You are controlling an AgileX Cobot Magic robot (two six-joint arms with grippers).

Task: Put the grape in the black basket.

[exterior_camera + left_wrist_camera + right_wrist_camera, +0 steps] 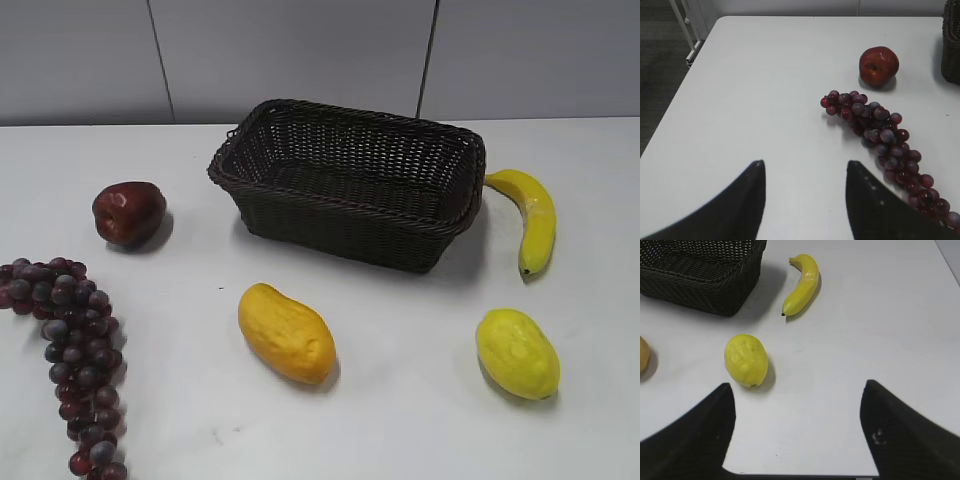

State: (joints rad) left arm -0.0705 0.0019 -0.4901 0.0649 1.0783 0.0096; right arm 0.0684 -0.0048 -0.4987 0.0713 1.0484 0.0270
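Observation:
The grape [70,350] is a long bunch of dark purple-red grapes lying on the white table at the front left; it also shows in the left wrist view [880,137]. The black basket [345,215] stands empty at the middle back; a corner of it shows in the right wrist view [695,282] and an edge in the left wrist view [951,45]. My left gripper [805,165] is open and empty above bare table, left of the bunch. My right gripper [797,387] is open and empty near the table's front edge. Neither gripper shows in the exterior view.
A dark red apple [128,213] lies behind the bunch, also in the left wrist view [878,66]. An orange-yellow mango [286,333] lies front middle. A yellow lemon-like fruit [517,352] [746,360] and a banana [532,217] [801,285] lie right of the basket.

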